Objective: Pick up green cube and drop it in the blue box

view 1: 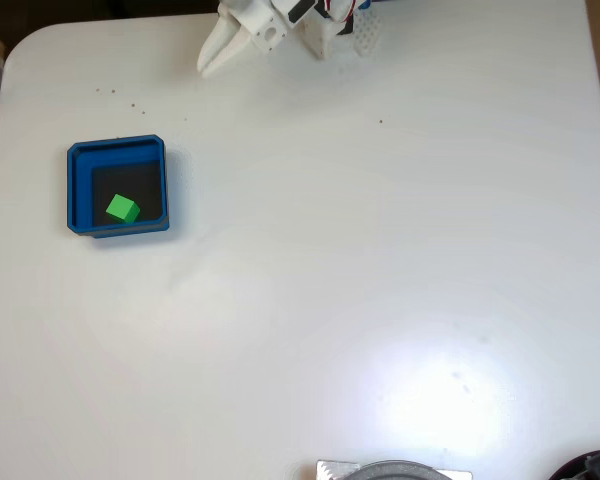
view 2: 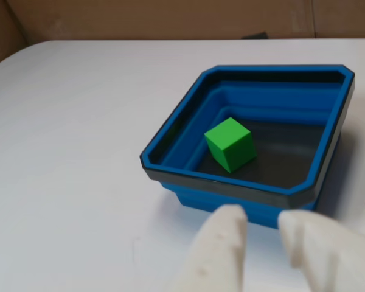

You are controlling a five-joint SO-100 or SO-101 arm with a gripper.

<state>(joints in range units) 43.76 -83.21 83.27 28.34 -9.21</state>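
The green cube (view 1: 122, 209) lies inside the blue box (view 1: 78, 190) on its dark floor, toward the box's lower left in the fixed view. In the other view the green cube (view 2: 230, 144) sits tilted a little, toward the left side of the floor of the blue box (view 2: 170, 146). My white gripper (view 1: 206, 66) hangs at the table's top edge, well away from the box and up and to the right of it. In the other view the gripper (view 2: 261, 220) points at the box's near wall. Its fingertips (view 2: 230, 214) stand a small gap apart with nothing between them.
The white table (view 1: 360, 260) spreads wide around the box. The arm's base (view 1: 325, 25) stands at the top edge. A grey round object (view 1: 395, 470) pokes in at the bottom edge, and a dark thing (view 1: 595, 465) sits at the bottom right corner. Brown cardboard (view 2: 170, 18) stands behind the table.
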